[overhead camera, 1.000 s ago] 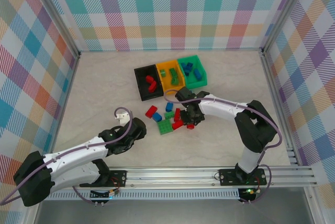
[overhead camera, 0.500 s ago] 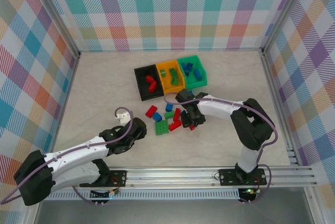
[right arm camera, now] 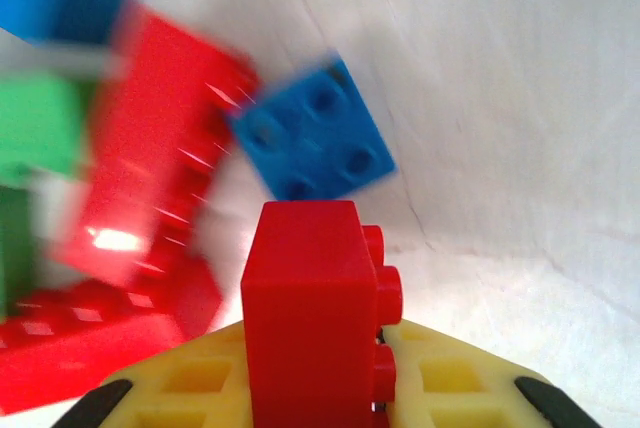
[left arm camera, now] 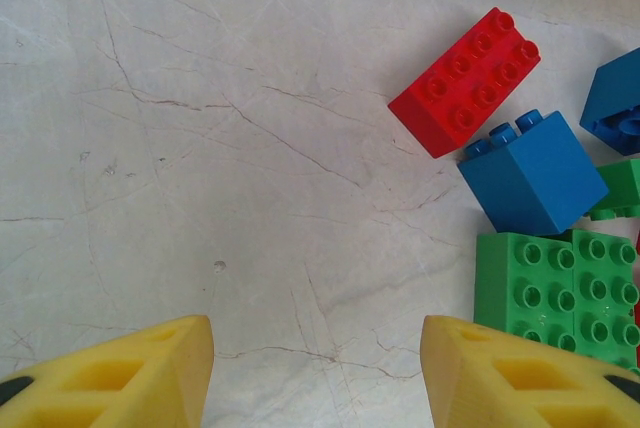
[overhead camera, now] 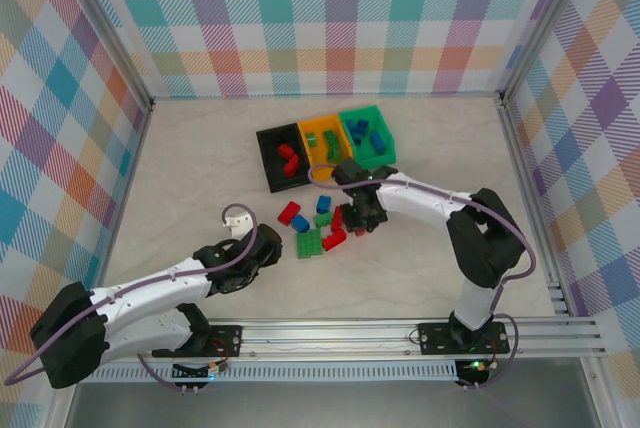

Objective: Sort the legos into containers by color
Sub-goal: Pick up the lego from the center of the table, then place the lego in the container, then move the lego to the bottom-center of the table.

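Between the jaws of the right gripper (right arm camera: 320, 388): one red brick (right arm camera: 305, 308), pinched tight, right by the loose legos (overhead camera: 318, 230).
Right wrist view shows the pinch; from the top the gripper body covers it. Left gripper (left arm camera: 315, 373) spread over bare table (left arm camera: 200, 148). Black bin (overhead camera: 262, 153) holds red, orange-yellow bin (overhead camera: 306, 138) green, green bin (overhead camera: 365, 110) blue.

You get pale marble-look tabletop (overhead camera: 200, 168) across centre of overhead frame. In left wrist view, same tabletop (left arm camera: 200, 128) shows thin dark veins and one small speck left of centre. Pastel plaid back wall (overhead camera: 330, 18) spans top. Left plaid side panel (overhead camera: 50, 148) and right plaid side panel (overhead camera: 590, 178) flank it. Aluminium left post (overhead camera: 107, 28) and right post (overhead camera: 545, 26) slant in upper corners. Aluminium rail (overhead camera: 340, 330) runs along bottom.
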